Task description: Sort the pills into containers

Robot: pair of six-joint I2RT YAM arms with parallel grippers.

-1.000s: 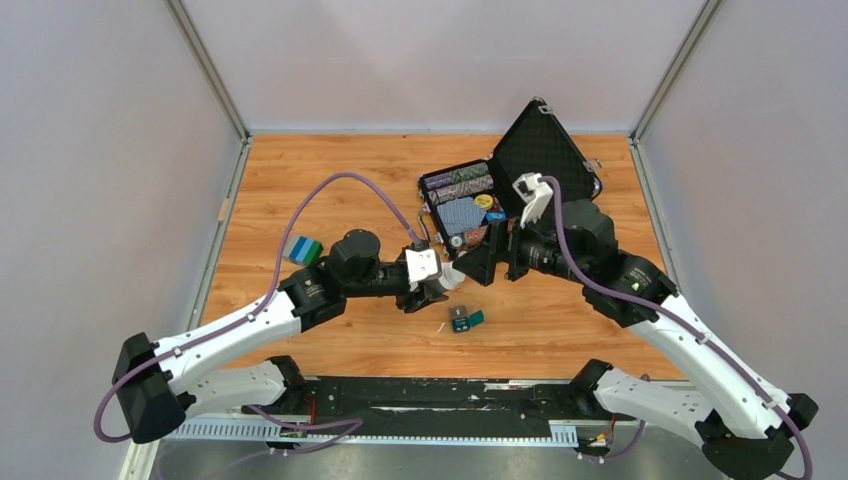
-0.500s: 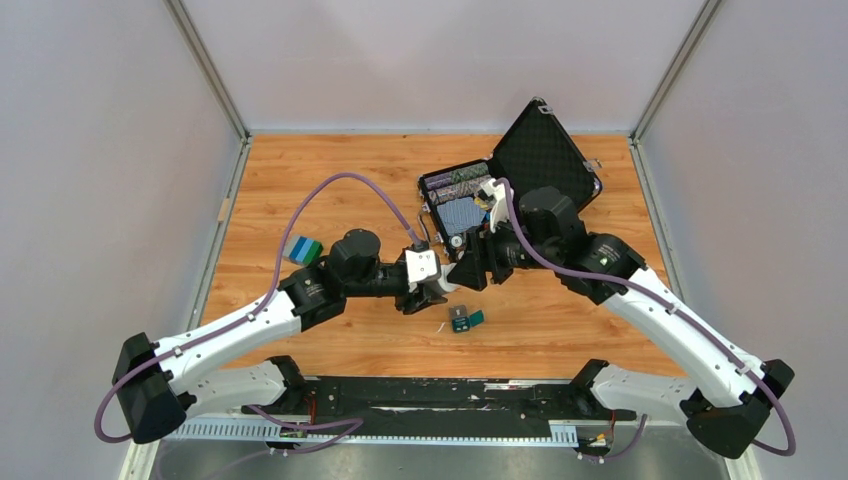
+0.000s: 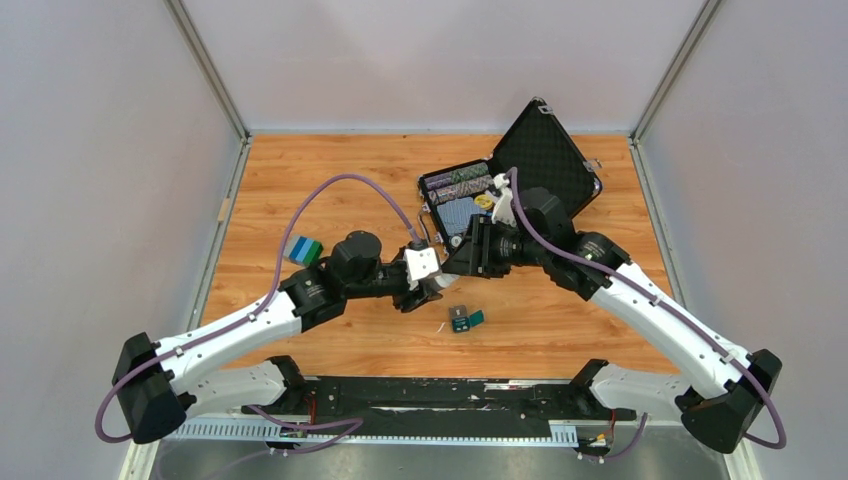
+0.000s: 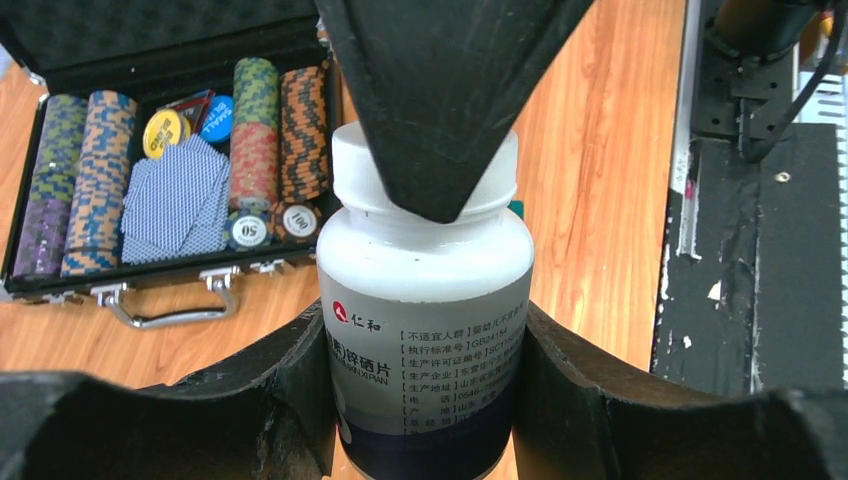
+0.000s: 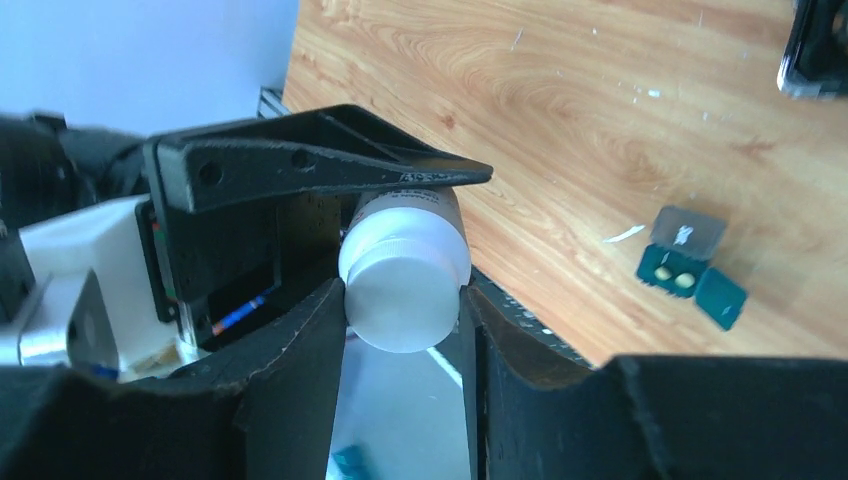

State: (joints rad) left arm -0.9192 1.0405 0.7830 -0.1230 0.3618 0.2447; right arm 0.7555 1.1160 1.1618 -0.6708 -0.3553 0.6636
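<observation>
Left claw (image 4: 425, 400) pinches the white pill bottle (image 4: 425, 285) by its body. Right claw (image 5: 402, 315) is clamped on the bottle's white cap (image 5: 405, 270) from both sides. Just beside, teal box (image 5: 685, 268) lies lid-open on the table (image 3: 330, 190), two pale pills (image 5: 672, 279) inside. Open chip case (image 3: 462, 195) sits beyond.

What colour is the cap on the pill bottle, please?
The cap is white; the right wrist view shows it best.
</observation>
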